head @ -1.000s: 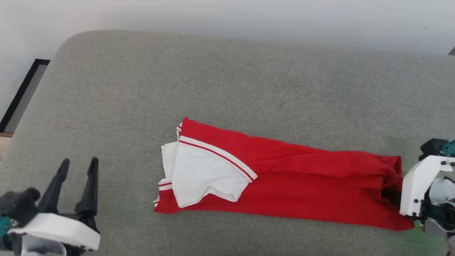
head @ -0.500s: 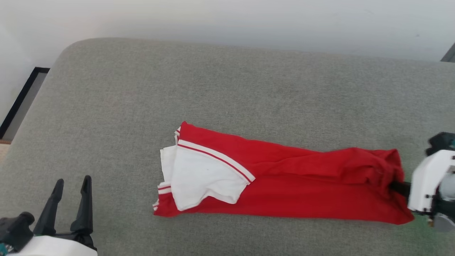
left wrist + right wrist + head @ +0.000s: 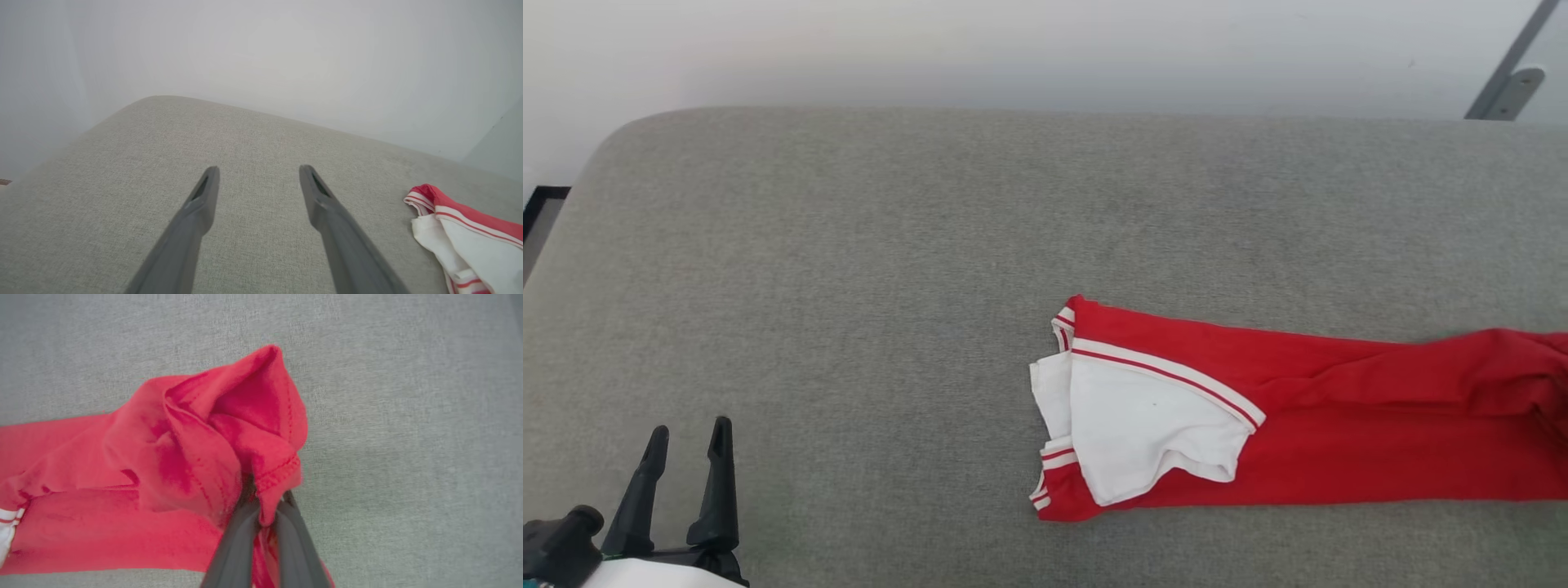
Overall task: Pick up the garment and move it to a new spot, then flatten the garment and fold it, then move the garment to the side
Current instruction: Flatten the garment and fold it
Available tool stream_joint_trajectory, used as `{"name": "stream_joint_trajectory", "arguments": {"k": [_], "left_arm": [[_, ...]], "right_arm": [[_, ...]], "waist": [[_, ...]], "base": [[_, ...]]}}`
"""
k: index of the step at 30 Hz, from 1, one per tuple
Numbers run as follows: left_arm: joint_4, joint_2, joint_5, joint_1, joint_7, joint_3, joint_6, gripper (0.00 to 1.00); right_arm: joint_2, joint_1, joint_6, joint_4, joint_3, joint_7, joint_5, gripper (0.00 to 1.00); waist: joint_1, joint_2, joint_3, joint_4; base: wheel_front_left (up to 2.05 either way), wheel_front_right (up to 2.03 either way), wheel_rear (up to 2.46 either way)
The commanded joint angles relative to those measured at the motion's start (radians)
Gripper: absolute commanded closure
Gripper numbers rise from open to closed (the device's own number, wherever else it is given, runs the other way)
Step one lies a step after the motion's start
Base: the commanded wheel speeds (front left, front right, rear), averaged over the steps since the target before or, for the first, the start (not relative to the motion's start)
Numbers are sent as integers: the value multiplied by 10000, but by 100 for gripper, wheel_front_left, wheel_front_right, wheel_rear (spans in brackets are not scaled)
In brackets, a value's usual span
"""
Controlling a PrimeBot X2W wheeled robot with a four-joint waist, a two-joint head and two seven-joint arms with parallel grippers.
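The garment lies lengthwise on the grey padded surface, in the 3 to 4 o'clock sector of the head view. Its white cuffs point toward 9 o'clock, and its red end runs off frame at 3 o'clock. Your right gripper is closed on the bunched hem at that red end, with the stitched edge pinched between its fingers. Your left gripper sits at 8 o'clock with fingers spread wide, holding nothing, well apart from the cloth. Treat the garment as light, limp and quick to drape: expect it to sag, trail and drag on the textured surface. For flattening, take a second hold at the cuff end. Grip a stitched edge there, not a single loose layer.
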Motion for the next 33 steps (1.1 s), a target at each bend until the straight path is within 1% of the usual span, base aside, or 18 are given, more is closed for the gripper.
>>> {"name": "stream_joint_trajectory", "arguments": {"k": [1,3,4,10,14,18,22,23,30,33], "left_arm": [[23,-55,196,-20,-46,87,-74,0],[28,-140,205,-67,-46,128,-141,0],[35,-177,247,-66,-46,205,-182,0],[-18,-293,385,-65,-46,340,-285,0],[-27,-334,437,-155,-46,278,-328,0],[20,-365,440,-273,-46,166,-374,0],[93,-387,448,-487,-48,-37,-421,0],[93,-387,448,-487,-48,-37,-421,0],[280,-387,363,-778,-46,-348,-450,0],[356,-392,307,-845,-46,-442,-470,0]], "right_arm": [[13,-182,-9,41,-34,7,-120,100],[113,-290,-9,-74,-46,67,-119,100],[257,-298,-7,-466,111,230,36,100],[615,75,-7,-2349,871,489,245,100],[989,231,-7,-3538,1593,624,164,100],[1484,73,-7,-4172,2409,712,7,100],[1969,-346,-7,-4093,3292,592,-23,100],[1969,-346,-7,-4093,3292,592,-23,100],[2742,-1014,-7,-3251,4654,192,100,100],[2872,-1280,-7,-2827,5171,38,204,100]], "waist": [[0,-1,15,-134],[0,-1,17,-212],[0,-1,12,-286],[0,-1,57,-369],[0,-1,85,-252],[0,-1,89,7],[0,-1,102,363],[0,-1,102,363],[0,-1,65,1134],[0,-1,67,1424]], "base": [[0,0,0],[0,0,0],[0,0,0],[0,0,0],[0,0,0],[0,0,0],[0,0,0],[0,0,0],[0,0,0],[0,0,0]]}}
